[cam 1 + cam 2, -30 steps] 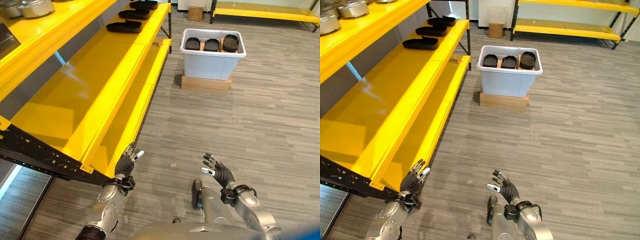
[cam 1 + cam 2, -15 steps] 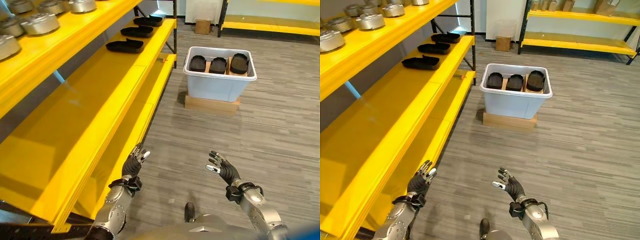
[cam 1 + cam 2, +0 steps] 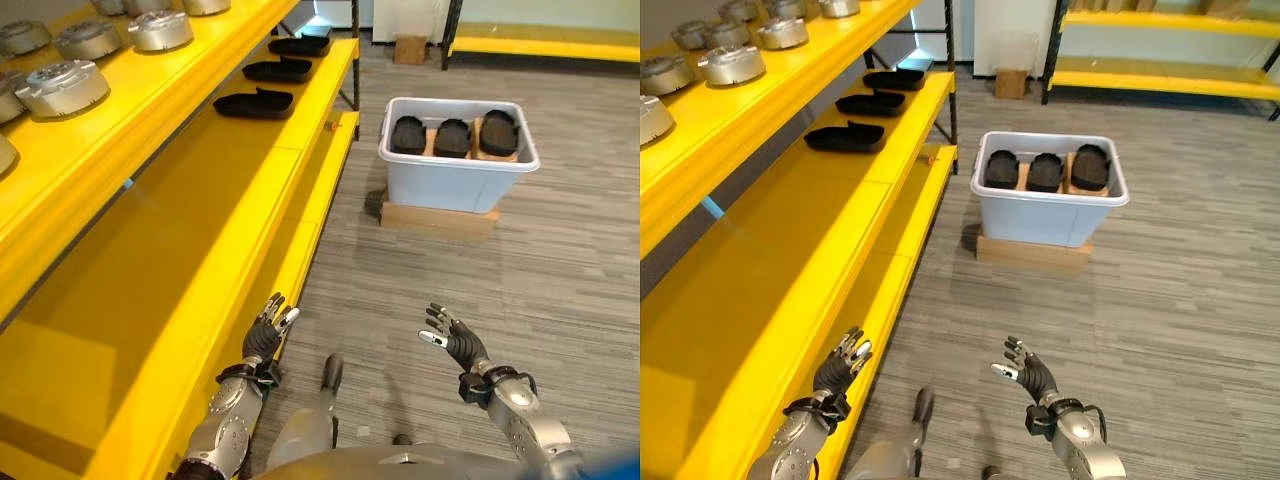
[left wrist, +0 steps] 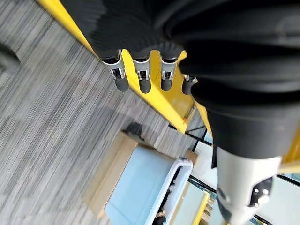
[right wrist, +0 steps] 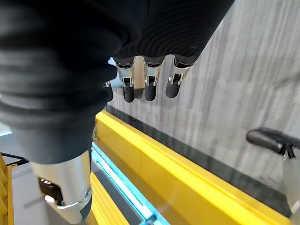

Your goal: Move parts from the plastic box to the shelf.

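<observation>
Nearest, at about 7 o'clock: left hand (image 3: 265,335), fingers straight and spread, holding nothing, raised just beside the front edge of the yellow shelf (image 3: 170,250).

At about 5 o'clock: right hand (image 3: 455,342), fingers likewise relaxed and spread, empty, held over the grey wood-grain floor (image 3: 520,290). The two hands are well apart from each other.

Left side, running from 8 o'clock up to 11 o'clock: the yellow shelf, with a bare near stretch on its middle level. Farther along that level, toward 11 o'clock: three black parts (image 3: 255,104) lying in a row, one behind another. On the level above: round silver metal parts (image 3: 62,87), several in a line.

At about 1 o'clock, well beyond both hands: pale plastic box (image 3: 458,180) resting on a flat cardboard base (image 3: 440,216) on the floor, near the far end of the shelf. Inside it, three black parts (image 3: 453,137) set side by side, resting on brown cardboard.

Farthest, at 12 o'clock: small cardboard carton (image 3: 409,48) against the wall. At 1 to 2 o'clock: second yellow rack (image 3: 540,40).
</observation>
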Tool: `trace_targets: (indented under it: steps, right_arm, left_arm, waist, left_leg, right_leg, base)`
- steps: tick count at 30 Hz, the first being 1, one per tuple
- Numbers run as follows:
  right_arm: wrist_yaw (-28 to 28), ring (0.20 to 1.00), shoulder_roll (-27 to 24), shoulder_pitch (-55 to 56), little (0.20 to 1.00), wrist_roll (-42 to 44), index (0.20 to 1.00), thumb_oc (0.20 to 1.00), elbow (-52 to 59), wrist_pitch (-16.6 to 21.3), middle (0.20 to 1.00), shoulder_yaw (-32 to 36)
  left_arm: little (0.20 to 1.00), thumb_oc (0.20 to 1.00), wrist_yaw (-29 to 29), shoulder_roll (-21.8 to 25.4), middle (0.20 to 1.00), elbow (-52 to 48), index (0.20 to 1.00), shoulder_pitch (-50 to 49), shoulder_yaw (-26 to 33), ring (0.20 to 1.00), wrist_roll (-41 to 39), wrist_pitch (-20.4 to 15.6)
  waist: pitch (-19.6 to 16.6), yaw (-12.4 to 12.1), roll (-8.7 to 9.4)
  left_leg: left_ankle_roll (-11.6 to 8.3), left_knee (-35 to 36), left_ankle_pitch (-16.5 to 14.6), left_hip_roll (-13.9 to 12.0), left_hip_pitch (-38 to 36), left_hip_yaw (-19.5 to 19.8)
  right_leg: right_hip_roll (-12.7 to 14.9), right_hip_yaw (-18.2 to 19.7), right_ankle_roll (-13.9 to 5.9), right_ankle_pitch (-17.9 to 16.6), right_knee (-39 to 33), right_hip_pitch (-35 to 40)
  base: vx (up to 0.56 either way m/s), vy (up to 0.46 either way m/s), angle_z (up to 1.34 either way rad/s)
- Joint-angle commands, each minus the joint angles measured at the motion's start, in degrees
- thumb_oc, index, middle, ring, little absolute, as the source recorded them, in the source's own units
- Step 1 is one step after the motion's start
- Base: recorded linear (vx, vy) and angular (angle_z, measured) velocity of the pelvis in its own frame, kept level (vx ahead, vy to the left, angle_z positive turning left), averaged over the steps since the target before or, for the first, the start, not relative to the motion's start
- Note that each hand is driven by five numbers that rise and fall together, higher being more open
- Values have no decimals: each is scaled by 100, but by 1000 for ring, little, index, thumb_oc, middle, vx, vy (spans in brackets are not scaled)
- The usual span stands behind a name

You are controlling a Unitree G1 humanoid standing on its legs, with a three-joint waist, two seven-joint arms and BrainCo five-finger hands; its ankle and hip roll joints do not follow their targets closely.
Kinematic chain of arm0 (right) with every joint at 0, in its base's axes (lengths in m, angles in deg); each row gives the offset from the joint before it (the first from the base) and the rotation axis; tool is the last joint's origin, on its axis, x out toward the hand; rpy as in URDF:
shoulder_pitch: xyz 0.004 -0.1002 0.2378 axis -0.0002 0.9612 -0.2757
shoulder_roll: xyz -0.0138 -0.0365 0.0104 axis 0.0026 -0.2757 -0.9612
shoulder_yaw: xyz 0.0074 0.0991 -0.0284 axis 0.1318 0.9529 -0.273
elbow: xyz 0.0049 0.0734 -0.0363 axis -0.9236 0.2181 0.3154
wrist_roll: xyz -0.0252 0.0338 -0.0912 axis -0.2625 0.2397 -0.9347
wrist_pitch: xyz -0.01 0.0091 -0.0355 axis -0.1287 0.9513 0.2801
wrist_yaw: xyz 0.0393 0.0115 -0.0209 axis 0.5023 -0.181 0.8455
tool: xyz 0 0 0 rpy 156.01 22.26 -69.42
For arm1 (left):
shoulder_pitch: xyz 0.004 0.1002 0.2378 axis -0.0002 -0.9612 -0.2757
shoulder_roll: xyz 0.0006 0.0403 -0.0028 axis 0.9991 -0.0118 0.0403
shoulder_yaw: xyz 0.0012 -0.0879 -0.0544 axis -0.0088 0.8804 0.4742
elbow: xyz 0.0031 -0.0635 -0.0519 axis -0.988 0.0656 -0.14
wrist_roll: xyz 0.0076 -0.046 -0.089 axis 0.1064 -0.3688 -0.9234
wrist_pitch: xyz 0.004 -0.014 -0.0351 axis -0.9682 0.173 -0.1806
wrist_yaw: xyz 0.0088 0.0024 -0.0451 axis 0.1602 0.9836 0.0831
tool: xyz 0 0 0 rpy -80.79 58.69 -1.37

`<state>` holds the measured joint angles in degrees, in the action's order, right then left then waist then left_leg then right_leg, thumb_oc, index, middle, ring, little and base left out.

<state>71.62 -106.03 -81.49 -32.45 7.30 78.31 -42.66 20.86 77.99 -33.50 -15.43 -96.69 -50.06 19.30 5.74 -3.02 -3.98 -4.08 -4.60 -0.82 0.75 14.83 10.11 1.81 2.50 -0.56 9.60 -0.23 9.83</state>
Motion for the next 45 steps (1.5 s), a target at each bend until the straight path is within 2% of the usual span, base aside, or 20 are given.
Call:
trace_targets:
  steps: [1,5,6,7,9,12,15,16,17,18,19,22,27,29,30,35,38,41,44,45]
  right_arm:
    - [-206,1000,227,-141,1000,-21,1000,1000,280,224,1000,-101]
    - [-230,1000,322,-175,1000,-21,1000,1000,333,190,1000,-152]
    - [-234,1000,390,-242,1000,-46,1000,1000,296,173,1000,-191]
    - [-234,1000,389,-243,1000,-45,1000,1000,296,173,1000,-191]
    - [-263,1000,443,-276,1000,-107,1000,1000,346,156,1000,-232]
    - [-277,1000,463,-230,1000,-196,1000,1000,391,126,1000,-228]
    - [-258,1000,485,-181,1000,-111,1000,1000,427,133,1000,-211]
    - [-256,1000,468,-184,1000,-96,1000,1000,410,132,1000,-186]
    - [-256,1000,466,-183,1000,-96,1000,1000,410,132,1000,-186]
    - [-253,1000,468,-187,1000,-114,1000,1000,399,113,1000,-189]
    - [-252,1000,467,-186,1000,-115,1000,1000,398,114,1000,-189]
    - [-218,1000,465,-222,1000,-239,1000,1000,387,94,1000,-214]
    - [-259,1000,417,-222,1000,-232,1000,1000,397,64,1000,-234]
    - [-250,1000,305,-282,1000,-191,1000,1000,415,116,1000,-206]
    - [-216,1000,246,-312,1000,-158,1000,1000,371,148,1000,-200]
    - [-169,1000,161,-298,1000,-36,1000,1000,416,180,1000,-199]
    - [-126,1000,38,-245,1000,-63,1000,1000,397,194,1000,-124]
    - [-65,1000,-10,-210,1000,-64,1000,1000,402,198,1000,-107]
    - [17,1000,-15,-271,1000,-48,1000,1000,366,200,1000,-23]
    - [9,1000,6,-293,1000,-60,1000,1000,339,225,1000,-2]
  left_arm:
    - [1000,1000,-93,266,1000,-474,1000,204,121,1000,6,-312]
    - [1000,1000,-20,258,1000,-476,1000,192,180,1000,-34,-308]
    - [1000,1000,45,302,1000,-503,1000,199,205,1000,-12,-292]
    - [1000,1000,45,300,1000,-503,1000,200,205,1000,-12,-292]
    - [1000,1000,104,393,1000,-512,1000,235,206,1000,8,-302]
    - [1000,1000,84,432,1000,-511,1000,241,161,1000,67,-255]
    - [1000,1000,50,439,1000,-467,1000,252,146,1000,33,-231]
    - [1000,1000,7,434,1000,-436,1000,235,140,1000,-34,-243]
    - [1000,1000,6,432,1000,-435,1000,235,139,1000,-35,-244]
    - [1000,1000,-22,435,1000,-414,1000,215,125,1000,-63,-243]
    - [1000,1000,-22,434,1000,-414,1000,214,124,1000,-63,-244]
    - [1000,1000,-25,405,1000,-370,1000,229,155,1000,-56,-262]
    - [1000,1000,-90,291,1000,-259,1000,209,138,1000,-22,-258]
    - [1000,1000,-60,197,1000,-269,1000,221,142,1000,-93,-258]
    - [1000,1000,-50,147,1000,-237,1000,252,131,1000,-136,-272]
    - [1000,1000,15,137,1000,-218,1000,325,100,1000,-248,-286]
    - [1000,1000,24,116,1000,-240,1000,274,120,1000,-294,-247]
    - [1000,1000,20,124,1000,-260,1000,205,107,1000,-292,-191]
    - [1000,1000,5,124,1000,-215,1000,237,3,1000,-237,-172]
    - [1000,1000,-28,151,1000,-196,1000,191,-17,1000,-195,-182]
  waist:
    - [-191,-4,573]
    - [-323,-55,666]
    - [-324,-80,709]
    - [-338,-82,701]
    - [-114,8,548]
    - [17,114,405]
    - [55,195,238]
    - [109,232,186]
    - [137,239,171]
    - [142,278,226]
    - [173,276,206]
    - [166,328,238]
    - [-55,342,387]
    - [-175,368,356]
    - [-187,374,320]
    - [-194,379,339]
    - [-168,354,494]
    - [13,276,641]
    - [156,143,695]
    - [137,127,700]
  left_leg:
    - [521,300,858,473,-247,-78]
    - [730,-5,447,661,-327,-231]
    - [871,-78,216,750,-459,-299]
    - [868,-75,222,741,-442,-300]
    - [1001,-102,36,686,-819,-368]
    - [1057,-117,-97,633,-1090,-318]
    - [1023,-37,-227,530,-1402,-311]
    - [931,-71,-387,472,-1552,-298]
    - [928,-70,-400,456,-1591,-289]
    - [857,-57,-513,477,-1709,-271]
    - [854,-49,-525,454,-1756,-269]
    - [721,58,-737,362,-2069,-232]
    - [551,212,-917,132,-2451,-206]
    - [364,-38,-803,-277,-2490,-76]
    - [234,-352,-515,-469,-2350,-41]
    - [111,-728,0,-655,-2177,-6]
    - [89,-1900,866,-910,-1734,-130]
    - [217,-2933,959,-935,-1202,-505]
    - [309,-2633,199,-193,-344,-812]
    - [380,-1845,69,-67,-58,-937]
  right_leg:
    - [-434,-224,-84,-170,116,65]
    - [-236,-184,-264,-62,774,-63]
    - [-126,-196,-543,-620,1788,-445]
    - [-135,-193,-542,-631,1785,-463]
    - [13,-412,-906,-1589,3317,-1234]
    - [92,-600,-762,-1486,3784,-1516]
    - [482,-955,-511,-1020,3018,-1965]
    - [831,-1011,-485,-1041,2041,-2058]
    - [815,-1028,-482,-1047,2008,-2001]
    - [960,-872,-605,-1333,994,-2032]
    - [935,-886,-603,-1358,933,-1960]
    - [1174,-746,-875,-1861,-72,-2229]
    - [1039,-782,-877,-2000,-79,-1950]
    - [746,-862,-713,-1746,172,-1874]
    - [584,-942,-587,-1535,276,-1818]
    - [375,-1060,-402,-1263,329,-1684]
    - [97,-1115,-88,-910,315,-1346]
    - [-9,-1134,120,-753,194,-958]
    - [20,-1153,23,-749,24,-708]
    - [-15,-1180,-63,-740,-42,-698]
  base:
    - [248,100,-13]
    - [314,134,-23]
    - [231,97,-46]
    - [218,102,-50]
    - [129,97,-25]
    - [178,79,13]
    - [281,-28,7]
    - [241,-126,3]
    - [302,-207,9]
    - [157,-115,3]
    - [251,-192,-1]
    - [246,-206,-5]
    - [286,-292,14]
    - [322,-487,31]
    - [210,-366,5]
    - [157,-282,-15]
    - [200,-347,9]
    - [136,-282,6]
    - [144,-112,23]
    - [168,-39,23]
